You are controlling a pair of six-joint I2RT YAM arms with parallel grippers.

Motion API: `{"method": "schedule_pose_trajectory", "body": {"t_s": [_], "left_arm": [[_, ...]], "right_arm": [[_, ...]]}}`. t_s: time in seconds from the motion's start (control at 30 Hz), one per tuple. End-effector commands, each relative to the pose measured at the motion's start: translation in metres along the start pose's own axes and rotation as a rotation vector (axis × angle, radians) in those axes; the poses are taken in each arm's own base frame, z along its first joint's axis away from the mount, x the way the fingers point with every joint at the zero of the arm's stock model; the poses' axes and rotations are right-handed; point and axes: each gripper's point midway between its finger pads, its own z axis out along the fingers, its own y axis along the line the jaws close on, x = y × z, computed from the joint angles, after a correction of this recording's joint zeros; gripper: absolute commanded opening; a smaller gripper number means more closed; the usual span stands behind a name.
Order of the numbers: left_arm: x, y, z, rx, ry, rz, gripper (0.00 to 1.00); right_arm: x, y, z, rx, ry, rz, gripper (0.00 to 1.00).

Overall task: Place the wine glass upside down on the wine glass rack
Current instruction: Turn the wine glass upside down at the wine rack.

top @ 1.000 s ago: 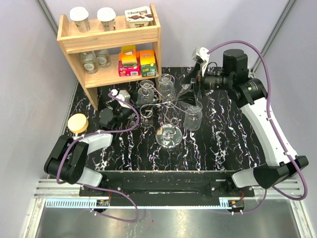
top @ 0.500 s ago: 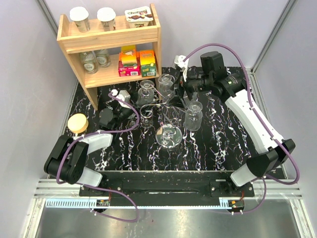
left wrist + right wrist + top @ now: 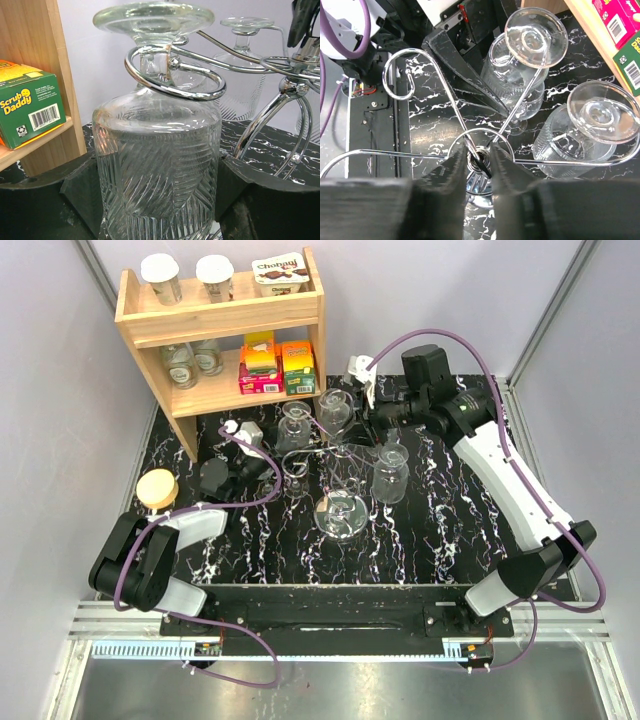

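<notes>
The wine glass [image 3: 293,428] hangs upside down in a curled arm of the silver wine glass rack [image 3: 340,512], its foot resting on top of the scroll [image 3: 175,80]. My left gripper [image 3: 280,445] is shut on its ribbed bowl [image 3: 157,165], with a black finger [image 3: 75,195] pressed on each side. My right gripper [image 3: 362,438] reaches in from the right over the rack's middle. In the right wrist view my right gripper [image 3: 481,161] is shut on the top of the rack's central post [image 3: 482,167], and the held glass [image 3: 520,85] shows beyond it.
Two other glasses [image 3: 335,410] [image 3: 390,475] hang upside down on the rack. A wooden shelf [image 3: 222,315] with jars and coloured boxes stands at the back left, close to the rack. A yellow-lidded jar [image 3: 157,488] sits by the left arm.
My right arm lowered a little over the rack's middle, and its jaws closed from wide open onto the post top. The left gripper and its glass have not moved.
</notes>
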Motion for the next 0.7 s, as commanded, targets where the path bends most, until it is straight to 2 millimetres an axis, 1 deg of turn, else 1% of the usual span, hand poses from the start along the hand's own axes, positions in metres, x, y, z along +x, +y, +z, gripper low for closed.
{"method": "schedule_pose_trajectory", "body": {"t_s": [0.0,0.1,0.13,0.33,0.57,0.67], "left_arm": [[-0.085,-0.025,-0.003,0.086,-0.321,0.219,0.00],[-0.086,-0.024,-0.004,0.080,-0.323,0.222,0.00],[-0.086,-0.024,-0.003,0.081,-0.324,0.228,0.00],[-0.085,-0.018,-0.005,0.036,-0.331,0.230,0.00],[-0.087,-0.005,-0.007,-0.054,-0.350,0.222,0.00],[-0.085,-0.002,-0.007,-0.090,-0.356,0.209,0.00]], "right_arm": [[-0.016,0.002,-0.003,0.002,-0.033,-0.053,0.18],[-0.017,0.004,-0.004,0.006,-0.038,-0.049,0.03],[-0.017,0.004,-0.004,0.008,-0.039,-0.047,0.00],[-0.018,0.007,-0.009,0.027,-0.049,-0.043,0.00],[-0.011,0.007,-0.013,0.060,-0.038,-0.046,0.00],[-0.011,0.010,-0.016,0.064,-0.045,-0.051,0.00]]}}
